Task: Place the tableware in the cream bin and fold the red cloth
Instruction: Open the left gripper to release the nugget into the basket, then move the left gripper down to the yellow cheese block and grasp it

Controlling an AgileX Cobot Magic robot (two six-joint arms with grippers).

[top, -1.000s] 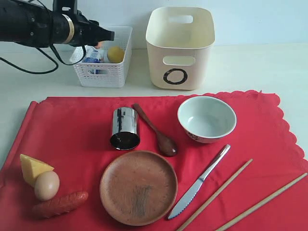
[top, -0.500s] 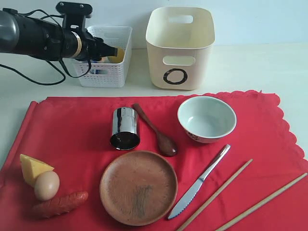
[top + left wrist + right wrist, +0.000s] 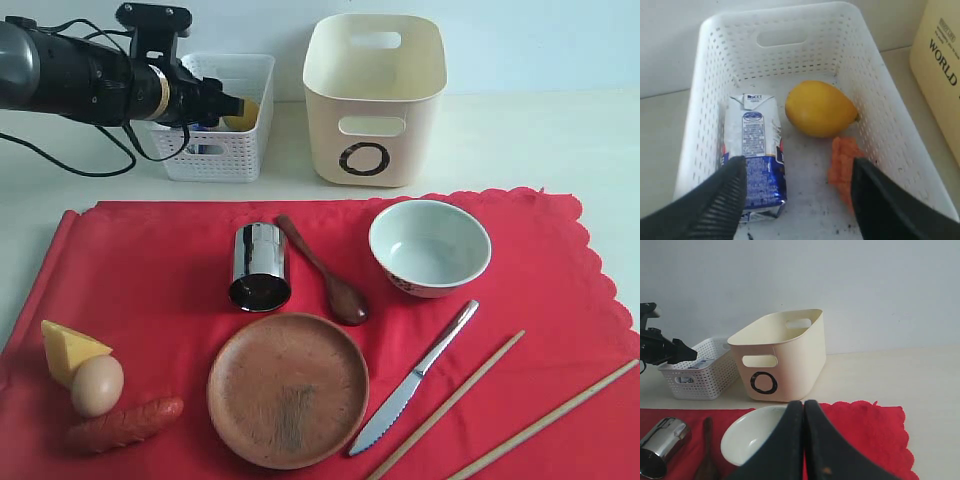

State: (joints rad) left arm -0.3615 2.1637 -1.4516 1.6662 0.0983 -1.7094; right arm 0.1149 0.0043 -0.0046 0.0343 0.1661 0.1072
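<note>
The left gripper hangs over the white lattice basket, its fingers apart and empty, above a milk carton and a lemon. The right gripper has its fingers pressed together. On the red cloth lie the steel cup, wooden spoon, bowl, brown plate, serrated knife and 2 chopsticks. The cream bin stands just beyond the cloth.

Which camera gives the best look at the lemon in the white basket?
The left wrist view: the lemon lies whole and unobstructed on the white basket floor beside the milk carton. The exterior view shows only a yellow patch of it behind the left gripper. The right wrist view shows the basket's outside, not the lemon.
</note>
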